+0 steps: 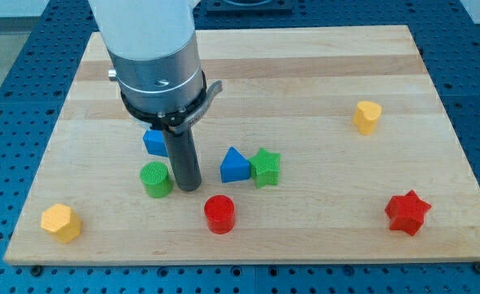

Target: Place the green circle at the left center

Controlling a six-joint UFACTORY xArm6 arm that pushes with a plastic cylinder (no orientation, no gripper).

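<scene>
The smooth dark rod's tip, which has no jaws to open or close, is seen just beside the ribbed green circle, at the circle's right on the pale wooden board.

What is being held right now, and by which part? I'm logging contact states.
Nothing is held: my tip stands just right of the green circle.

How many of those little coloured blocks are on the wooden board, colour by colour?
Green: 2, the green circle and the green star.
Blue: 2, the blue triangle and a blue block partly hidden behind the rod.
Red: 2, the red circle and the red star.
Yellow: 2, the yellow hexagon and the yellow heart.
Total: 8
</scene>
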